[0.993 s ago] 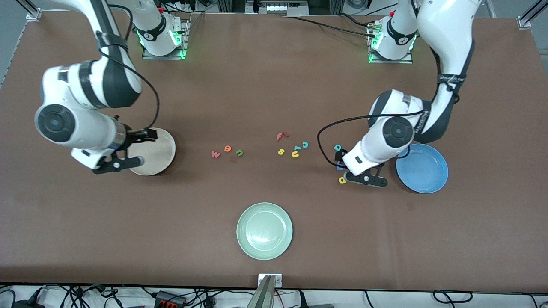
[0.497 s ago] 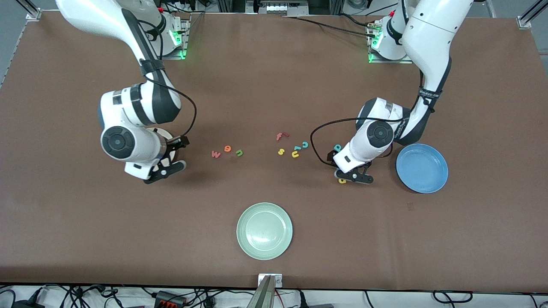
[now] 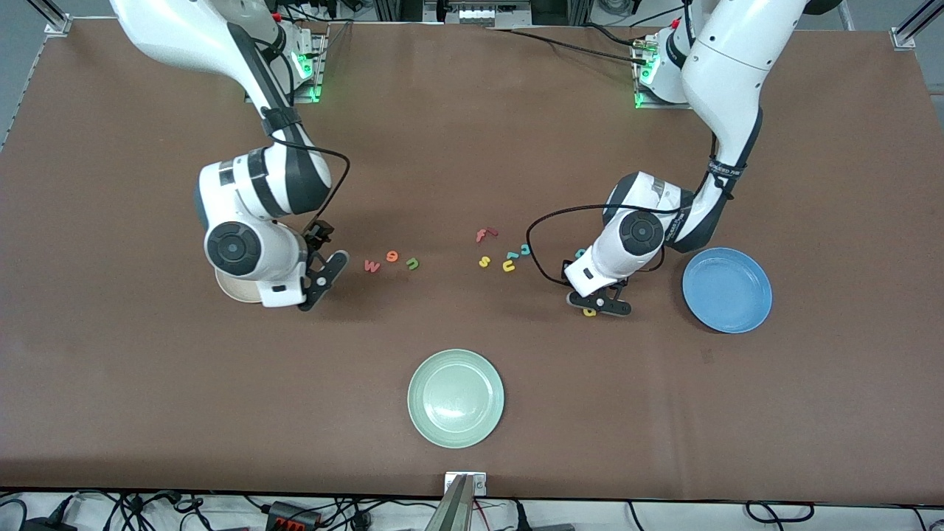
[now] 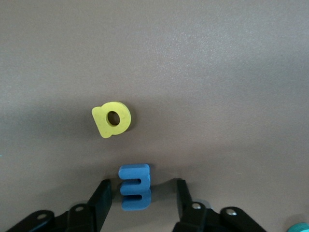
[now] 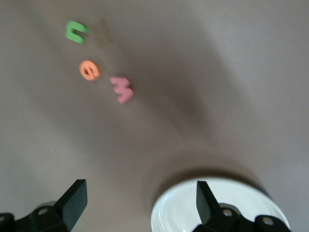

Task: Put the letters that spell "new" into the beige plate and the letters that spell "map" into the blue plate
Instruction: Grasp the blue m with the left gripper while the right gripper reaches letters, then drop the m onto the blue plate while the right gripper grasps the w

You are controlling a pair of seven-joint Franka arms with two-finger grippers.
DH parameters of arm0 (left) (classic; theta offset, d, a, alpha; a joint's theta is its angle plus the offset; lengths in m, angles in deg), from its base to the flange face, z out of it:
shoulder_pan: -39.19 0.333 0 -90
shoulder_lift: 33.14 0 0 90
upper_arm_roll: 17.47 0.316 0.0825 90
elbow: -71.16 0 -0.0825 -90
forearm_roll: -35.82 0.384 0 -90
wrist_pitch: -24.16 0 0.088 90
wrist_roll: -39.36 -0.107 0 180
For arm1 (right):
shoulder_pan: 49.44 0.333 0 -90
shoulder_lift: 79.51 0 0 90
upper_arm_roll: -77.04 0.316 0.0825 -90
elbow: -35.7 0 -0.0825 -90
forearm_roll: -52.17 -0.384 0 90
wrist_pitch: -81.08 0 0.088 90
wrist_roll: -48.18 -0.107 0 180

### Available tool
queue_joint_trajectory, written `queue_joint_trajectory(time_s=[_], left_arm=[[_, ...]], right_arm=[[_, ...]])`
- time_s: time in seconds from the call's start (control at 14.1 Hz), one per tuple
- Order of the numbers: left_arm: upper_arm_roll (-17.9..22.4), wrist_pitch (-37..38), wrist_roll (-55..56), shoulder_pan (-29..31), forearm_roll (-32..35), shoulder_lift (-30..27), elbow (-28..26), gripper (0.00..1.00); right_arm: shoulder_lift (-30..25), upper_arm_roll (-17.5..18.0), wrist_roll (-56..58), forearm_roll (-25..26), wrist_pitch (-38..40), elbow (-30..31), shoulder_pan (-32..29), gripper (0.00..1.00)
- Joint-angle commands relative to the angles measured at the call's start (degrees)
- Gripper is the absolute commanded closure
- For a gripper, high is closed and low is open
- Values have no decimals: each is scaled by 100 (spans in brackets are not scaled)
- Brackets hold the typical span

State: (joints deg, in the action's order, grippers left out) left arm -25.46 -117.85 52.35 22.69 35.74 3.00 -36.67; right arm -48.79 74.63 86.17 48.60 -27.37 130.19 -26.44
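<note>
The blue m (image 4: 135, 187) lies on the table between the fingers (image 4: 100, 203) of my left gripper (image 3: 586, 286). The jaws are open, one finger close to the m and the other a gap away. The yellow a (image 4: 112, 119) (image 3: 589, 312) lies just past the fingertips. The teal p (image 3: 580, 253) peeks out beside the left wrist. The blue plate (image 3: 726, 290) stands empty nearby. My right gripper (image 3: 323, 254) is wide open and empty, between the beige plate (image 5: 217, 210) (image 3: 230, 289) and the pinkish-red w (image 3: 372, 266), orange e (image 3: 392, 257) and green n (image 3: 412, 262).
A red f (image 3: 484, 235), yellow s (image 3: 484, 261), yellow u (image 3: 509, 265) and teal c (image 3: 525, 249) lie mid-table between the two groups. A pale green plate (image 3: 456, 398) sits nearer the front camera, with bare table around it.
My right arm has swung from over the beige plate toward the w, e and n. My left gripper has settled over the blue m and its fingers have drawn in around it.
</note>
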Motion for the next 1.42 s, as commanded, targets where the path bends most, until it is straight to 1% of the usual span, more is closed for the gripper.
queue_joint_trajectory(time_s=[0.0, 0.07, 0.21, 0.35, 0.5, 0.64, 0.71, 0.78, 0.85, 0.92, 0.99, 1.06, 1.14, 1.21, 1.35], left_arm=[[52, -82, 10, -46, 78, 24, 7, 72], [61, -73, -7, -37, 148, -2, 7, 77], [87, 32, 1, 6, 708, -72, 34, 84], [114, 452, -25, 59, 781, -318, 78, 84], [114, 1328, -51, 199, 799, -608, 340, 84], [123, 2034, -523, 471, 808, -723, 648, 84], [123, 2167, -909, 664, 808, -775, 684, 84], [123, 2221, -1322, 909, 816, -837, 641, 84], [131, 2265, -1683, 1095, 817, -890, 588, 84], [123, 2317, -1912, 1279, 895, -925, 535, 84], [114, 2318, -2002, 1516, 1000, -934, 422, 84], [114, 2283, -2003, 1631, 1019, -925, 325, 83], [114, 2178, -2003, 1737, 1019, -917, 193, 82], [114, 1994, -2003, 1877, 1027, -899, 53, 82], [114, 1398, -2003, 2036, 1159, -838, -255, 79]], right_arm=[[268, 232, 244, -65, -534, 34, 55, 0], [277, 232, 244, -65, -867, 174, 117, 0], [268, 232, 244, -65, -1623, 604, 153, 0], [259, 258, 288, -56, -2029, 877, 205, 0], [251, 250, 305, -3, -2477, 1167, 398, 0], [233, 250, 305, -3, -2926, 1431, 486, 3], [224, 250, 305, 6, -2980, 1476, 530, 6], [216, 241, 314, 32, -2971, 1502, 539, 13], [207, 241, 323, 32, -2980, 1563, 539, 22], [207, 232, 340, 58, -2980, 1581, 539, 26], [207, 223, 341, 198, -2980, 1590, 539, 30], [207, 223, 341, 338, -2980, 1590, 531, 31], [207, 223, 332, 366, -2980, 1582, 531, 32], [207, 223, 332, 375, -2980, 1582, 539, 36], [215, 223, 332, 384, -2998, 1582, 539, 46]])
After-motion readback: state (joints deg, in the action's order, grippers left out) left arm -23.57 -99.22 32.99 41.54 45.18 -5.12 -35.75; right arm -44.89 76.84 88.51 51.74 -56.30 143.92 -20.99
